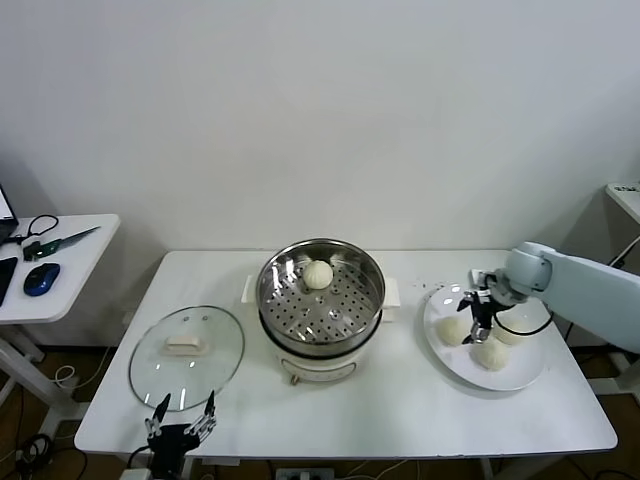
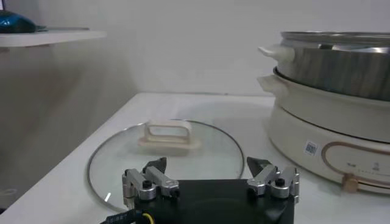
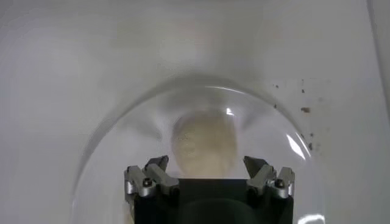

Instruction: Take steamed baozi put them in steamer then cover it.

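The steel steamer [image 1: 320, 300] on its white pot base stands mid-table with one baozi [image 1: 318, 274] on its perforated floor. Three more baozi [image 1: 453, 329] lie on a white plate [image 1: 520, 375] at the right. My right gripper [image 1: 478, 310] hangs open just over the plate. In the right wrist view a baozi [image 3: 204, 146] sits just ahead of the gripper [image 3: 207, 165], between its spread fingertips and clear of both. The glass cover [image 1: 187, 355] lies flat at the left, also the cover [image 2: 164, 155] in the left wrist view. My left gripper [image 1: 182, 415] waits open at the table's front edge, in front of the cover.
A side table [image 1: 60, 300] with a blue mouse [image 1: 41, 279] and scissors stands to the far left. In the left wrist view the steamer [image 2: 341, 61] rises to the right of the cover. Another table edge shows at the far right.
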